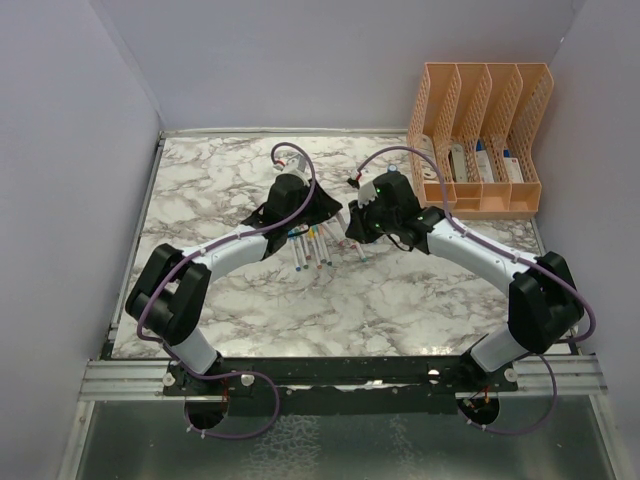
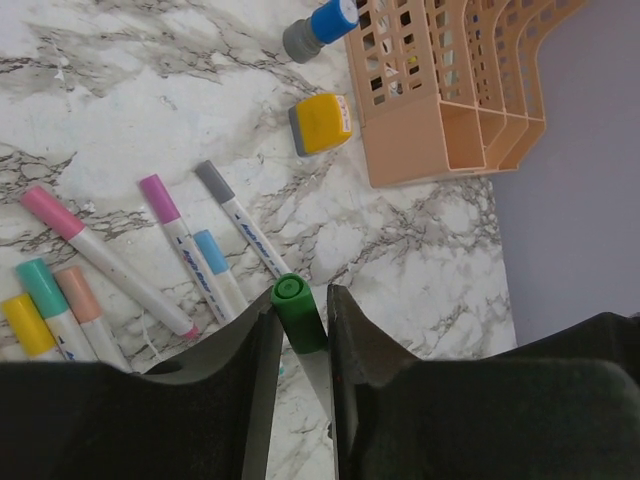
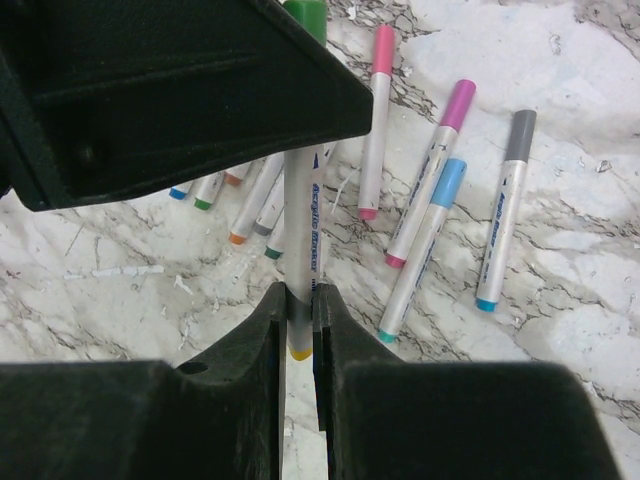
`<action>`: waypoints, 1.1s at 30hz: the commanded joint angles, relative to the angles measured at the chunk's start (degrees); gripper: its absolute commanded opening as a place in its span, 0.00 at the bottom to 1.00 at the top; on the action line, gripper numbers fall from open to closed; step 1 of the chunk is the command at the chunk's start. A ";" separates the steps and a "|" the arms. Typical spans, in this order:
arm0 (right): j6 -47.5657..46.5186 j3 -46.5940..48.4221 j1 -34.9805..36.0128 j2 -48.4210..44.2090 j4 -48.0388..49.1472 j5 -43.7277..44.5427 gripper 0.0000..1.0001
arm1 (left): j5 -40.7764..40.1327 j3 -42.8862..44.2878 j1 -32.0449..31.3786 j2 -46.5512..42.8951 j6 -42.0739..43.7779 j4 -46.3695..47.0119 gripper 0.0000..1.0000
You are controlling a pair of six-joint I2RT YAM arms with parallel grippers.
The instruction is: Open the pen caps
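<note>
The green cap is sitting right between the 2 fingers of the left hand. They are closing in on it from both sides, so that hand is about to grasp the cap. The cap is crowning a white-barrelled pen, which is hanging in the air over the marble worktop rather than lying on it. At the pen's other end the right hand is clenching the barrel just above its yellow tip, jaws nearly together with only the slim barrel between them. So the 2 hands are facing each other along this 1 pen, left at the cap and right on the barrel, over the middle of the worktop.

Underneath and just beside them the other pens are lying loose in a fan, all with caps on. From the left wrist I am making out pink, magenta, grey, light blue, teal, peach and yellow caps.

Further out, a stubby blue-topped bottle and a yellow one are lying close against the peach file divider. The divider is standing at the far right corner of the worktop.
</note>
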 commanded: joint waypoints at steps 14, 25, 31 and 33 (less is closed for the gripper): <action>2.44 0.71 0.45 -0.58 3.41 -2.48 0.44 | 1.04 -1.43 -0.26 -1.52 -0.61 3.56 0.00; 3.78 1.46 0.40 2.15 7.05 -2.79 0.44 | 3.03 -3.65 -1.11 -3.68 -2.29 6.35 0.00; 4.13 2.13 0.40 3.70 8.23 -3.60 0.44 | 3.72 -4.04 -1.46 -4.04 -2.87 7.66 0.00; 4.30 2.25 0.40 3.72 8.70 -3.55 0.42 | 3.87 -4.13 -1.64 -4.07 -2.92 7.94 0.00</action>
